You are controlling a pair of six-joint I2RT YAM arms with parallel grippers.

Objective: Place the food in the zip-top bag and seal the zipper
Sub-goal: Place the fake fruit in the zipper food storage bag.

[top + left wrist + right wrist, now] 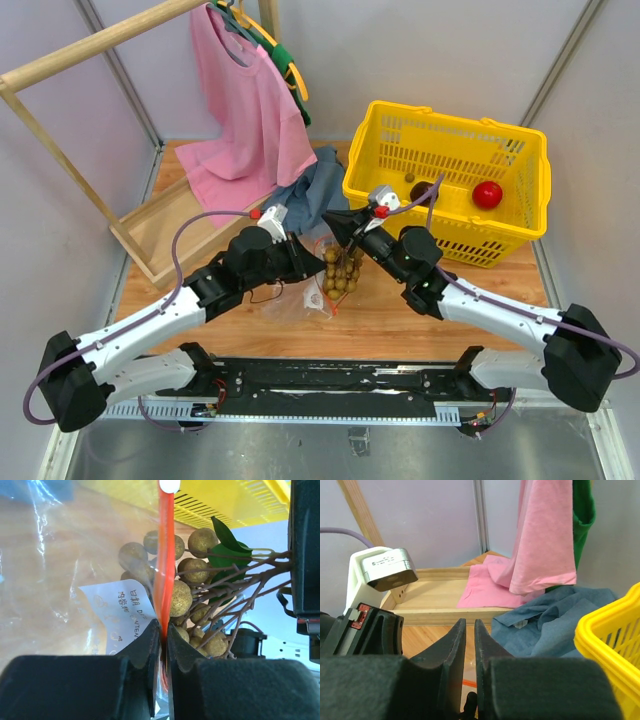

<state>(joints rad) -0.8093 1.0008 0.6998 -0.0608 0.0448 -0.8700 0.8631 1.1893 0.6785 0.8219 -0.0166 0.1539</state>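
Note:
My left gripper is shut on the red-orange zipper strip of the clear zip-top bag; in the left wrist view its jaws pinch the strip beside the white label. My right gripper is shut on the brown stem of the tan-yellow ball cluster, which hangs at the bag's mouth, partly behind the plastic. In the right wrist view the jaws stand almost closed. The red round fruit and the dark red-brown round fruit lie in the yellow basket.
A blue cloth lies behind the bag. A pink shirt hangs from a wooden rack at the back left, whose base frame lies on the table. Grey walls close the sides.

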